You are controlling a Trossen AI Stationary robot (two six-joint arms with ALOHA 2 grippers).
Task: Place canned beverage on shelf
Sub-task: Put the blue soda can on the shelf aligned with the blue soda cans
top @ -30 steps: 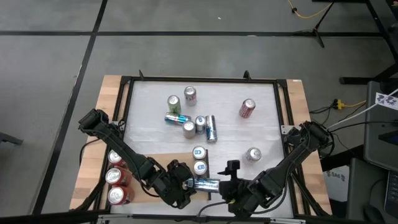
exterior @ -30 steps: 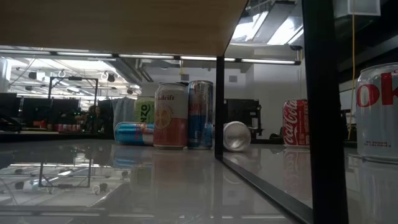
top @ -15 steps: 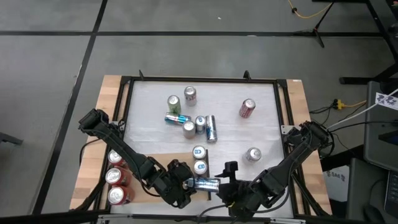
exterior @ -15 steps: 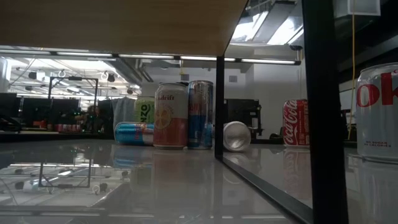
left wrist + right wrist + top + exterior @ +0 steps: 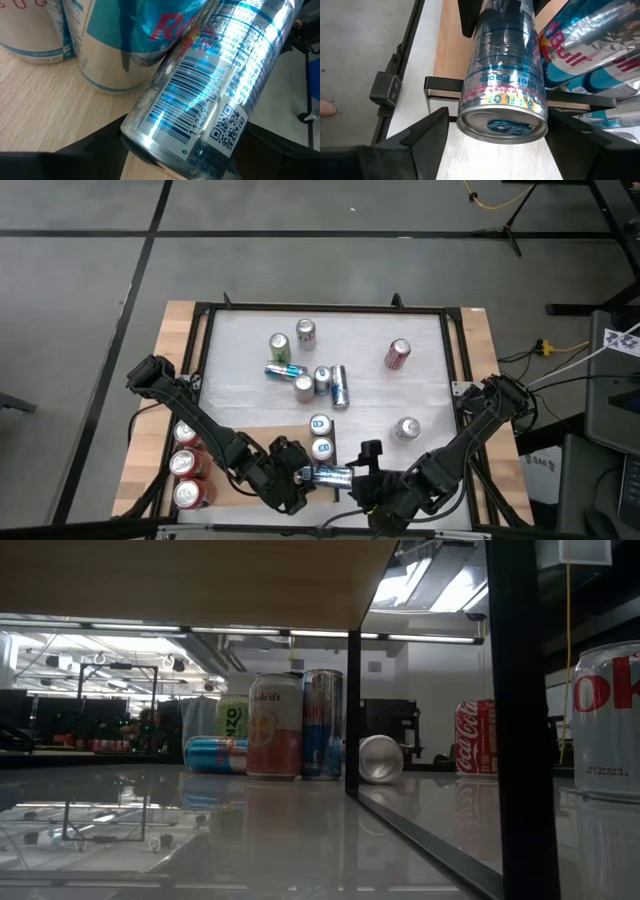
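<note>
Blue-silver can (image 5: 330,475) is held lying on its side at the shelf's right edge, next to two upright blue cans (image 5: 320,436) on the shelf. Left gripper (image 5: 303,476) fingers are closed on one end of it. Right gripper (image 5: 352,477) fingers straddle the other end, with the can top seen between them in the right wrist view; contact cannot be told. Three red cans (image 5: 186,464) are stood on the shelf's left side. White bench (image 5: 360,395) carries loose cans: a cluster (image 5: 305,370) mid-bench, a red can (image 5: 397,354) and a silver can (image 5: 406,428) to the right. Grey floor with dark seams is seen around the bench. A dim room with ceiling lights is seen in the low view.
</note>
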